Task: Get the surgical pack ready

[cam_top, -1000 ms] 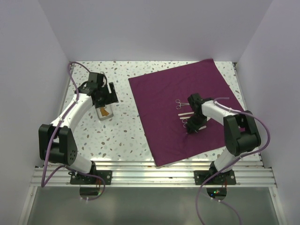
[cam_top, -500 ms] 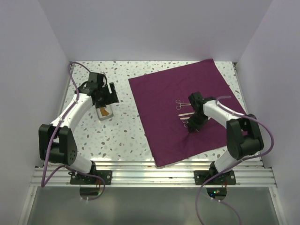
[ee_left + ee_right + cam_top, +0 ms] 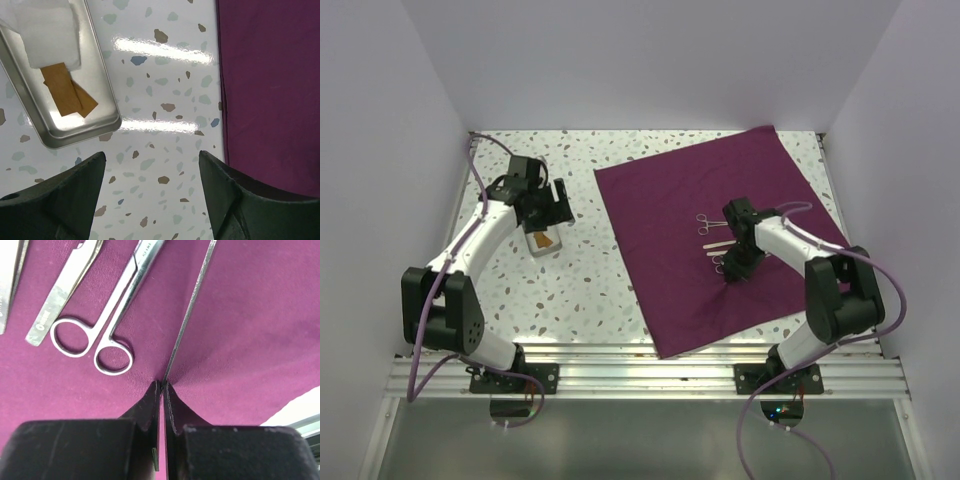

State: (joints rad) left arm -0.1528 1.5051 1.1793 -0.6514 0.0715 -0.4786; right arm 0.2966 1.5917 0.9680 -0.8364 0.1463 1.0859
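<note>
The plum-purple cloth (image 3: 670, 190) lies spread flat on the right half of the table. Steel scissors (image 3: 115, 315), a flat steel tool (image 3: 60, 295) and a thin steel instrument (image 3: 192, 305) rest on it. My right gripper (image 3: 163, 385) is shut on the near end of the thin instrument, and the cloth puckers around the tips. The small steel tray (image 3: 30, 107) holds a white pad (image 3: 50, 35) and orange strips (image 3: 67, 92). My left gripper (image 3: 152, 160) hangs open over bare table just beside the tray, with nothing between its fingers.
White walls close in the speckled table on three sides. The cloth's left edge (image 3: 222, 100) runs close to my left gripper. An aluminium rail (image 3: 640, 365) crosses the near edge, where the cloth's front corner almost reaches it.
My right gripper's jaws have closed on the thin instrument, and that arm's elbow has swung slightly right. The left arm has stayed still.
</note>
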